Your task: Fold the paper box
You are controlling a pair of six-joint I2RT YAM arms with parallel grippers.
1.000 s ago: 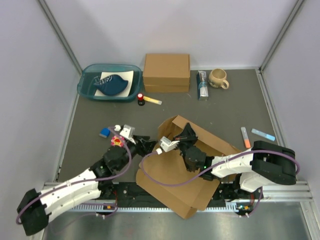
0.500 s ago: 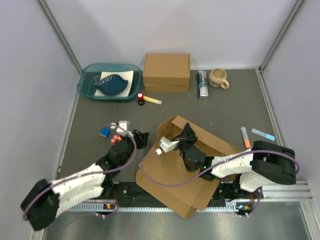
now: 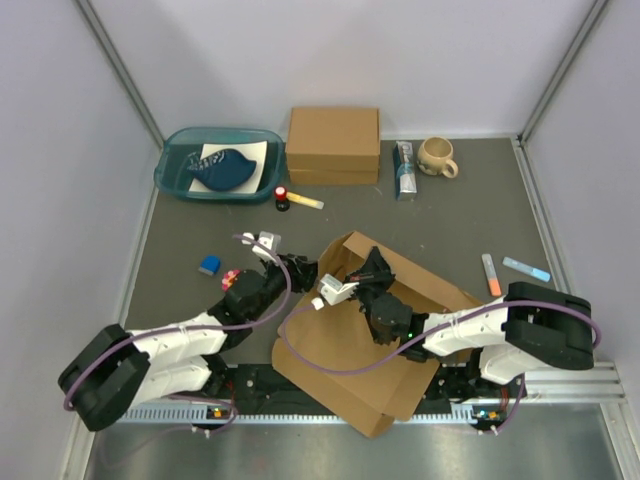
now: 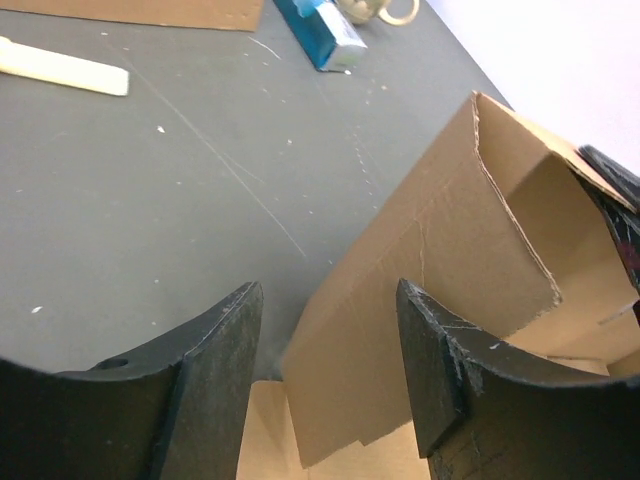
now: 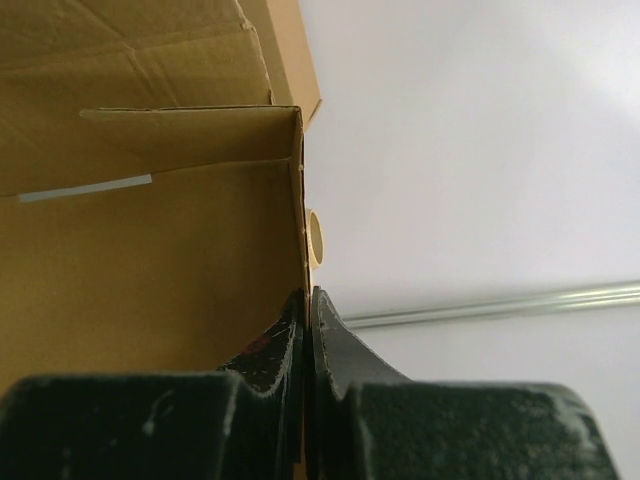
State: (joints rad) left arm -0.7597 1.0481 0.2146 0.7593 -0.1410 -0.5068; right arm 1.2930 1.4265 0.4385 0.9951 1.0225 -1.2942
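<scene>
Shows the paper box (image 3: pixel 340 335) spread at 6 o'clock on the grey table (image 3: pixel 450 220), close to the arm bases, with its base panel lying flat and one wall turned upright along the box's own 12 o'clock side. Finds the right gripper (image 3: pixel 372 268) clenched on the top edge of that upright wall, its fingers pressed together with only the thin cardboard between them. Catches the left gripper (image 4: pixel 328 300) released, jaws standing apart and grasping nothing, at 9 o'clock of the raised corner, whose outer face sits just ahead of the fingertips. Places a closed brown cardboard box (image 3: pixel 333 145) at 12 o'clock, a teal tub (image 3: pixel 165 172) at 11 o'clock, and a beige mug (image 3: pixel 437 155) at 1 o'clock with a blue-and-white pack (image 3: pixel 404 170) just at its 9 o'clock. Leaves two markers (image 3: pixel 490 273) at 3 o'clock and a small blue block (image 3: pixel 209 265) at 9 o'clock.
</scene>
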